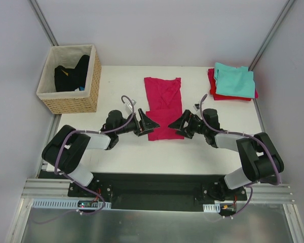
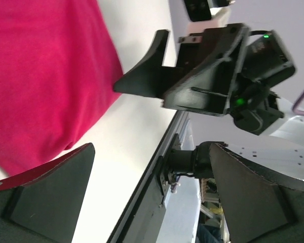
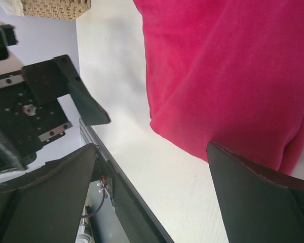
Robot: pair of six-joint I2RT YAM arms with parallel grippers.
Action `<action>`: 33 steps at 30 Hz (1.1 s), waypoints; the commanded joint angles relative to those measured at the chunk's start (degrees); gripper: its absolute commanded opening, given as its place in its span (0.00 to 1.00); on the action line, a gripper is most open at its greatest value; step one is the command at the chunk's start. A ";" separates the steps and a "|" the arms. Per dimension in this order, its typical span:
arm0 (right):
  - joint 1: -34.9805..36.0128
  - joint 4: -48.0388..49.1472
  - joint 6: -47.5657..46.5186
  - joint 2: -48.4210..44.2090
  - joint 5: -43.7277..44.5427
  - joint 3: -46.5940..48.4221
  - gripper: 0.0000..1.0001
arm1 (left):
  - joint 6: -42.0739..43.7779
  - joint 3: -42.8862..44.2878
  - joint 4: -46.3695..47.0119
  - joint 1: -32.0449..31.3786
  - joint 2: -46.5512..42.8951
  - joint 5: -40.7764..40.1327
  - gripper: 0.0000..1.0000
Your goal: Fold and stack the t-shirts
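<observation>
The magenta-pink t-shirt (image 1: 163, 105) lies folded into a long strip in the middle of the table, its near end doubled over. My left gripper (image 1: 148, 124) is open and empty at the shirt's near left edge. My right gripper (image 1: 178, 124) is open and empty at its near right edge. The shirt fills the upper left of the left wrist view (image 2: 40, 76) and the upper right of the right wrist view (image 3: 228, 71). A folded teal t-shirt (image 1: 235, 81) lies on a folded red t-shirt (image 1: 213, 86) at the back right.
A wicker basket (image 1: 71, 98) with dark clothing inside stands at the back left. The table's front edge and black rail (image 1: 152, 177) run on the near side of the grippers. Grey walls enclose the table on three sides.
</observation>
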 commanded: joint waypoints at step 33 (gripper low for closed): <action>-0.90 7.59 -1.21 6.42 3.42 -7.19 0.96 | 6.80 1.07 -17.02 -0.60 8.09 -6.18 0.93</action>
